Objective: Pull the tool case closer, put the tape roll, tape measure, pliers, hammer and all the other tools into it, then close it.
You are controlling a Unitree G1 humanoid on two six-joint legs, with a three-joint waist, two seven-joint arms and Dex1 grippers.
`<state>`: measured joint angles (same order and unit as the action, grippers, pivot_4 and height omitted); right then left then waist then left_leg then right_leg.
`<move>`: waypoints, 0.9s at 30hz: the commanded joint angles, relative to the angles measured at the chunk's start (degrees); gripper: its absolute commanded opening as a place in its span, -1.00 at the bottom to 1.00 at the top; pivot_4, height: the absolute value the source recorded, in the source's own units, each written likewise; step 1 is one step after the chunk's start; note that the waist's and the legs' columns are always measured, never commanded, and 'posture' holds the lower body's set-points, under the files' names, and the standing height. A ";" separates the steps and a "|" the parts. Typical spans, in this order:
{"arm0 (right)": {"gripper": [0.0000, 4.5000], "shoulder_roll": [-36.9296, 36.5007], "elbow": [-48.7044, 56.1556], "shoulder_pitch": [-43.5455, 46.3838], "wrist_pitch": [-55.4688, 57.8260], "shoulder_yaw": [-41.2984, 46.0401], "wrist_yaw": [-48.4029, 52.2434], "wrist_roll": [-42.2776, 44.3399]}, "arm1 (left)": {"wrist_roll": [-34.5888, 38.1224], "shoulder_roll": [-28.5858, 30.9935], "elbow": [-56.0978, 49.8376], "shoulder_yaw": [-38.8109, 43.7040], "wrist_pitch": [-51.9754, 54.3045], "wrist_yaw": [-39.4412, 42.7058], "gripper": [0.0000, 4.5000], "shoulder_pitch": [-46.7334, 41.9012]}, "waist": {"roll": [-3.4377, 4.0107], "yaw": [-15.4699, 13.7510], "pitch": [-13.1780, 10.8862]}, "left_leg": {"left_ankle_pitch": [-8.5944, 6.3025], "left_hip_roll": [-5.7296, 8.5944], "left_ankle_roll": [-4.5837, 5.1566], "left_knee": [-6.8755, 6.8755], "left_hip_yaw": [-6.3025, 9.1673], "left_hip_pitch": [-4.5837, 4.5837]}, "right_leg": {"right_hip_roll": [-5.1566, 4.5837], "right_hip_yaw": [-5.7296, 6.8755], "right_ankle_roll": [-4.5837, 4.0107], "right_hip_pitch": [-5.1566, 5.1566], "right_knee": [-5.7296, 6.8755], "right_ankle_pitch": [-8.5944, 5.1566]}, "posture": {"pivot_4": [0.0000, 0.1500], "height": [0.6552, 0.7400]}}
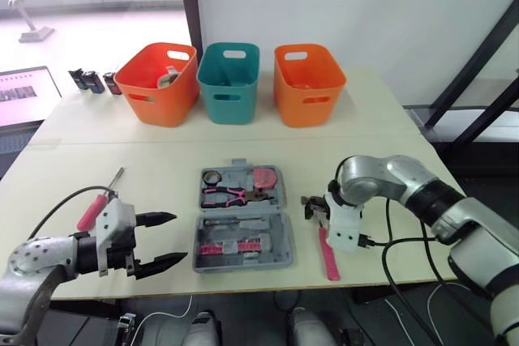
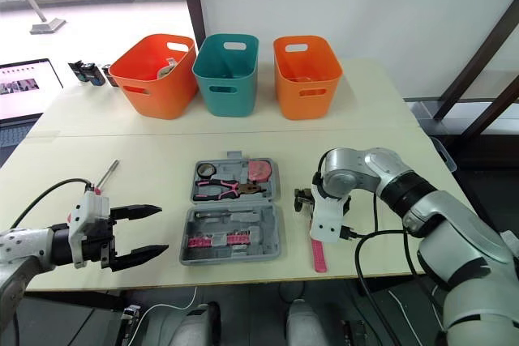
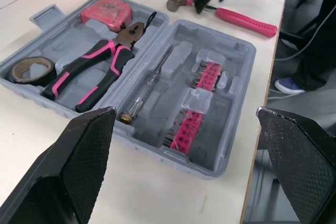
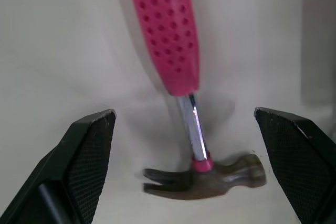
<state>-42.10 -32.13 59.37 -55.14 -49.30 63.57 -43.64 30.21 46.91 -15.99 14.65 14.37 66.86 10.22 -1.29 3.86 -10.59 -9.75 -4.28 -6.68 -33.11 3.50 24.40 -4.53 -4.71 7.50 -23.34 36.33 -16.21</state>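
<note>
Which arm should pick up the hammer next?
The right: the open right gripper hangs just above the hammer, while the left gripper is on the tool case's other side.

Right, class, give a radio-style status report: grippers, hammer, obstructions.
Left gripper open, beside open tool case. Right gripper open, over hammer on table. Screwdriver also outside case. Nothing between hammer and case.

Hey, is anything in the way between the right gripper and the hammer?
Nothing visible. The right gripper hangs open directly over the hammer, its fingers either side of the metal shaft, with only bare table around it.
</note>
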 commanded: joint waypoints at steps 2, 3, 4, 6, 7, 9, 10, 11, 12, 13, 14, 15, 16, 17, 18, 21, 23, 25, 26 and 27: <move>0.98 2.03 -4.35 1.65 -1.62 -1.79 -3.34 -6.84 | 0.73 -0.22 -1.71 2.00 -0.90 -0.64 1.00 0.88 | -0.02 0.03 0.01 | 0.00 0.00 0.00 0.00 0.02 -0.04 | 0.00 0.01 0.00 0.01 0.06 0.00 | 1.00 1.00; 0.88 2.34 -5.11 1.61 -1.91 -2.06 -3.94 -7.70 | 0.76 -0.25 -1.73 2.04 -0.96 -0.76 1.00 0.95 | -0.04 0.04 0.02 | 0.00 0.00 0.00 0.00 0.03 -0.09 | 0.01 0.01 0.00 0.05 0.09 0.00 | 1.00 1.00; 0.75 2.61 -5.70 1.55 -2.18 -2.24 -4.54 -8.35 | 0.79 -0.26 -1.74 2.08 -1.02 -0.86 1.00 1.00 | -0.06 0.03 0.04 | 0.01 0.00 0.00 0.00 0.03 -0.12 | 0.01 0.01 0.00 0.09 0.09 0.00 | 1.00 1.00; 0.40 3.16 -6.56 1.35 -2.41 -2.43 -5.52 -9.51 | 0.82 -0.27 -1.63 2.15 -1.18 -0.94 1.00 1.09 | -0.15 0.08 0.08 | 0.01 0.00 -0.01 -0.04 0.03 -0.32 | 0.01 0.01 -0.02 0.32 0.09 -0.01 | 1.00 1.00; 0.17 3.52 -6.93 1.18 -2.48 -2.43 -5.92 -9.84 | 0.83 -0.30 -1.52 2.20 -1.28 -0.98 1.00 1.14 | -0.17 0.11 0.07 | 0.01 0.00 -0.01 -0.06 0.03 -0.48 | 0.00 0.00 -0.03 0.48 0.08 -0.01 | 1.00 1.00; -0.29 4.33 -7.63 0.80 -2.39 -2.41 -7.23 -10.70 | 0.62 -0.36 -1.15 2.18 -1.70 -0.92 1.00 1.38 | -0.23 0.27 0.10 | 0.00 0.00 -0.02 -0.04 0.02 -0.90 | 0.00 -0.01 -0.06 0.85 0.07 -0.02 | 1.00 1.00; -0.51 4.58 -7.85 0.69 -2.40 -2.38 -7.84 -11.08 | 0.58 -0.37 -1.03 2.18 -1.79 -0.93 1.00 1.43 | -0.26 0.34 0.12 | 0.00 0.00 -0.02 0.00 0.02 -1.05 | 0.00 -0.02 -0.07 0.96 0.06 -0.03 | 1.00 1.00; -0.74 4.77 -8.02 0.58 -2.40 -2.25 -8.32 -11.29 | 0.59 -0.37 -0.98 2.17 -1.82 -0.96 1.00 1.44 | -0.30 0.37 0.15 | 0.00 -0.02 -0.02 0.04 0.02 -1.08 | 0.01 -0.01 -0.07 0.98 0.07 -0.03 | 1.00 1.00; -0.95 4.88 -8.11 0.52 -2.42 -2.09 -8.68 -11.43 | 0.60 -0.34 -0.93 2.13 -1.87 -0.98 1.00 1.44 | -0.36 0.37 0.18 | 0.00 -0.03 -0.02 0.05 0.02 -1.09 | 0.01 -0.01 -0.07 0.98 0.07 -0.03 | 1.00 1.00; -0.99 5.02 -7.93 0.37 -2.31 -1.63 -9.36 -11.34 | 0.55 -0.31 -0.70 2.02 -1.97 -0.97 1.00 1.29 | -0.42 0.37 0.22 | 0.00 -0.03 -0.02 0.06 0.02 -1.09 | 0.02 -0.02 -0.07 0.97 0.08 -0.03 | 1.00 1.00; -0.99 5.08 -7.70 0.23 -2.24 -1.27 -9.79 -11.26 | 0.52 -0.29 -0.58 1.98 -2.10 -0.96 1.00 1.29 | -0.48 0.37 0.26 | 0.00 -0.03 -0.02 0.06 0.02 -1.08 | 0.02 -0.02 -0.07 0.98 0.08 -0.03 | 1.00 1.00; -0.99 5.12 -7.55 0.13 -2.21 -1.03 -10.08 -11.25 | 0.51 -0.27 -0.50 1.95 -2.20 -0.95 1.00 1.30 | -0.54 0.37 0.29 | 0.00 -0.03 -0.02 0.06 0.02 -1.08 | 0.02 -0.02 -0.07 0.98 0.08 -0.03 | 1.00 1.00; -0.99 4.78 -6.65 0.05 -2.23 -0.09 -10.00 -10.13 | 0.38 -0.26 -0.25 1.78 -2.31 -0.96 1.00 1.10 | -0.57 0.37 0.31 | 0.00 -0.03 -0.02 0.05 0.02 -1.08 | 0.02 -0.02 -0.07 0.98 0.08 -0.03 | 1.00 1.00; -0.99 3.96 -5.44 -0.13 -2.25 1.23 -9.14 -7.89 | 0.35 -0.25 -0.14 1.61 -2.25 -1.03 1.00 0.84 | -0.58 0.33 0.32 | 0.00 -0.03 -0.02 0.05 0.02 -1.08 | 0.02 -0.02 -0.08 0.98 0.08 -0.03 | 1.00 1.00; -0.99 2.97 -4.08 -0.35 -2.08 2.55 -8.04 -5.67 | 0.32 -0.24 -0.06 1.48 -2.21 -1.07 1.00 0.62 | -0.57 0.24 0.31 | 0.00 -0.03 -0.02 0.05 0.02 -1.08 | 0.02 -0.02 -0.07 0.98 0.08 -0.02 | 1.00 1.00; -0.99 -1.43 0.31 -0.64 -1.09 6.46 -3.01 2.08 | 0.28 -0.17 0.42 1.11 -2.00 -1.13 1.00 -0.32 | -0.33 0.11 0.13 | 0.00 -0.03 -0.02 0.07 0.02 -1.00 | 0.02 -0.03 -0.06 0.90 0.08 -0.03 | 1.00 1.00; -0.99 -5.24 5.22 -2.25 3.27 9.07 4.02 12.44 | 0.18 -0.17 0.79 0.89 -2.03 -1.06 1.00 -0.74 | -0.02 0.01 -0.14 | 0.00 -0.03 -0.01 0.07 0.02 -0.96 | 0.02 -0.03 -0.04 0.88 0.08 -0.03 | 1.00 1.00; -0.99 -8.92 12.97 -5.55 13.85 12.19 12.81 24.95 | 0.09 -0.22 1.00 0.69 -2.07 -0.99 1.00 -1.03 | 0.15 -0.43 -0.28 | 0.00 -0.02 0.00 0.08 0.02 -0.94 | 0.02 -0.04 0.00 0.89 0.08 -0.05 | 1.00 1.00; -0.99 -11.62 21.28 -8.46 29.51 15.73 18.44 33.88 | 0.00 -0.35 1.12 0.33 -2.02 -1.06 1.00 -1.39 | 0.17 -0.65 -0.30 | -0.01 -0.02 0.00 0.09 0.02 -0.94 | 0.02 -0.04 0.01 0.89 0.08 -0.06 | 1.00 1.00; -0.99 -13.88 28.66 -10.62 43.99 18.70 22.36 41.23 | -0.08 -0.48 1.19 0.02 -1.99 -1.15 1.00 -1.67 | 0.22 -1.04 -0.33 | -0.03 -0.02 0.04 0.08 0.02 -0.94 | 0.02 -0.04 0.02 0.89 0.08 -0.07 | 1.00 1.00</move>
<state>-53.88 -14.01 49.44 -30.16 -36.06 78.90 -15.60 30.26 46.59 -14.32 14.29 13.04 65.84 8.75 -1.08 2.83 -10.92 -9.78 -4.30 -6.64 -33.03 3.53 23.47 -4.52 -4.75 7.54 -22.45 36.42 -16.29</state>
